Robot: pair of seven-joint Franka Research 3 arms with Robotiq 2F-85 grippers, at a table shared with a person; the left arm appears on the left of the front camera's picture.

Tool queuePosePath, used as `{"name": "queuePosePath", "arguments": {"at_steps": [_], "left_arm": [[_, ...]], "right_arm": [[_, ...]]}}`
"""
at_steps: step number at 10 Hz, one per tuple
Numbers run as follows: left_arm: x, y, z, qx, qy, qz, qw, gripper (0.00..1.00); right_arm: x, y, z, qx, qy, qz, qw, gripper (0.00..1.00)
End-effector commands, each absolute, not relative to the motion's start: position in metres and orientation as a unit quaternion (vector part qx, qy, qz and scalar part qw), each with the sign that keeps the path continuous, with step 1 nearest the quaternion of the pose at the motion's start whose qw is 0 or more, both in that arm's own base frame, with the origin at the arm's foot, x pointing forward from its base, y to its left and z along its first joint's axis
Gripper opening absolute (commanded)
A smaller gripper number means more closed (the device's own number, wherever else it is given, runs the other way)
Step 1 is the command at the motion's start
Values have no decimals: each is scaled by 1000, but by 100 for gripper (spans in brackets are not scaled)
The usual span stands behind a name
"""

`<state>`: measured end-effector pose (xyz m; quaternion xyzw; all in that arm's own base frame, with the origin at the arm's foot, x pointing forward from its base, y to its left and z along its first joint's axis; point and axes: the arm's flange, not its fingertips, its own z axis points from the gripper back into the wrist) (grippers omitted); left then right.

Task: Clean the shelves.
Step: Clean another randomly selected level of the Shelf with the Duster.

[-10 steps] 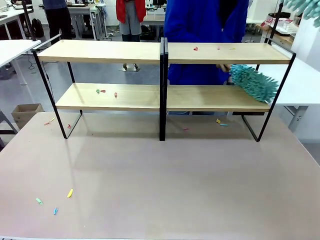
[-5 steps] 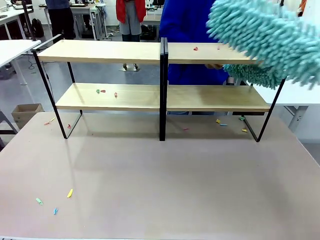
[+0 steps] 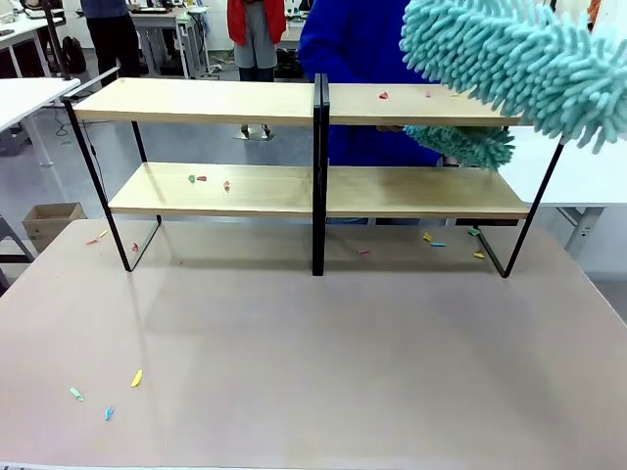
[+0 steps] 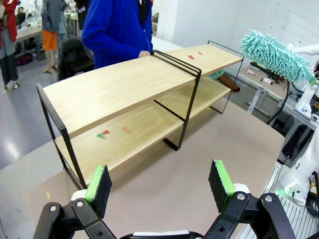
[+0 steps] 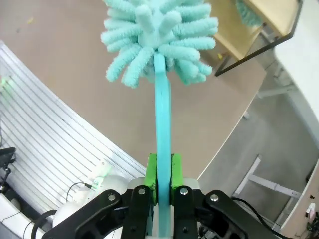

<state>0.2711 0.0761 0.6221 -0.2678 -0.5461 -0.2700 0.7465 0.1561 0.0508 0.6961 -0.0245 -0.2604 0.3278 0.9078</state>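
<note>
The shelves (image 3: 196,101), four light-wood boards in two black frames, stand across the far half of the table. Small coloured scraps (image 3: 201,179) lie on the lower left board and more scraps (image 3: 384,96) on the upper right board. My right gripper (image 5: 162,175) is shut on the handle of a fluffy teal duster (image 5: 159,35), whose head (image 3: 509,54) hangs over the upper right board. A person in blue behind the rack holds a second teal duster (image 3: 460,145) between the boards on the right. My left gripper (image 4: 160,181) is open, back from the shelves (image 4: 124,89).
Loose scraps (image 3: 108,392) lie on the table's near left, and others (image 3: 436,240) by the rack's right leg. White tables stand to either side, and a cardboard box (image 3: 51,220) sits on the floor at the left.
My duster swung in from the top right corner to over the upper right board. The person's duster left the lower right board's right end, moving up and left. New scraps lie by the right leg.
</note>
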Motion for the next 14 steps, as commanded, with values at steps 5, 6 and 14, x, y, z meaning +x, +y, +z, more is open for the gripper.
{"name": "queuePosePath", "arguments": {"at_steps": [5, 6, 14], "left_arm": [[271, 76, 622, -271, -546, -271, 745, 100], [271, 76, 622, -271, -546, -271, 745, 100], [271, 76, 622, -271, -546, -271, 745, 100]], "right_arm": [[199, 120, 775, -49, -135, 209, 967, 13], [213, 139, 785, -59, -129, 187, 972, 13], [307, 263, 743, -52, -113, 132, 983, 13]]}}
